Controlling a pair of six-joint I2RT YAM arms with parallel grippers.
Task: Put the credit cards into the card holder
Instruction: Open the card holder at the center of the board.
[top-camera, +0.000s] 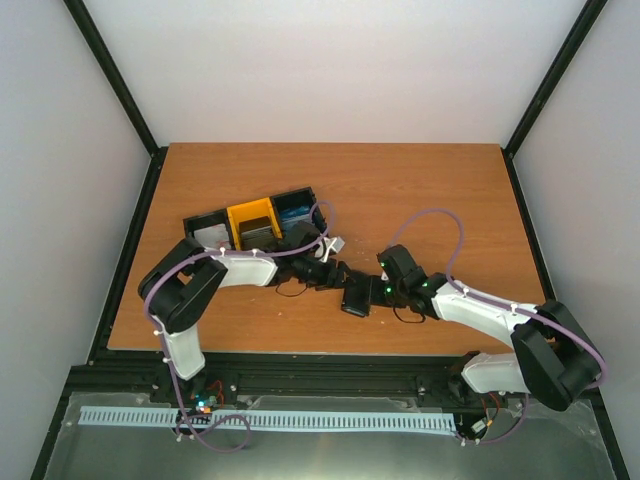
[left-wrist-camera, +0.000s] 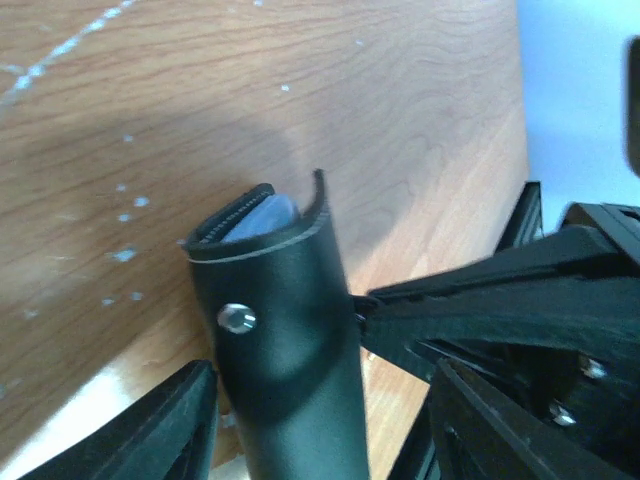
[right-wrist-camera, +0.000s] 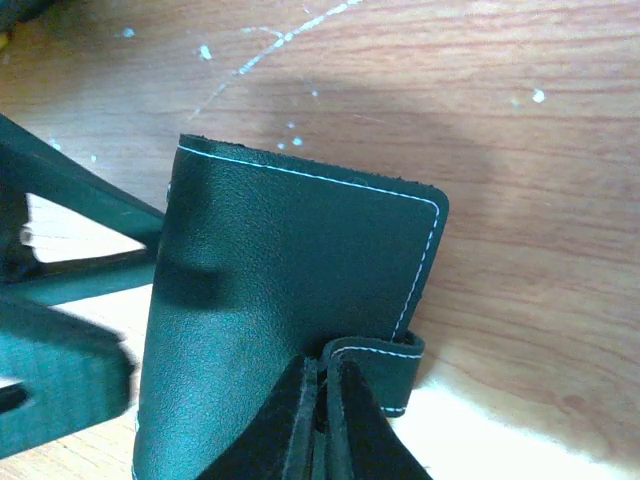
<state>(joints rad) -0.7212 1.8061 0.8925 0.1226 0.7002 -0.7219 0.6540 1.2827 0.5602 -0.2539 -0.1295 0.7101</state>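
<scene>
The black, white-stitched card holder (right-wrist-camera: 290, 300) is held upright at the tabletop's (top-camera: 400, 190) near middle and shows a silver snap stud (left-wrist-camera: 236, 319). The right claw (right-wrist-camera: 322, 420) pinches its tab edge. The left claw (left-wrist-camera: 320, 400) is spread around it. A bluish credit card (left-wrist-camera: 265, 214) peeks from its fold.

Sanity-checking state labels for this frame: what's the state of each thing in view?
card holder: folded, snap undone, held upright.
bluish card: tucked inside card holder, edge showing.
right tool: shut on its tab.
left tool: open, straddling card holder.
bins: hold loose cards.
</scene>
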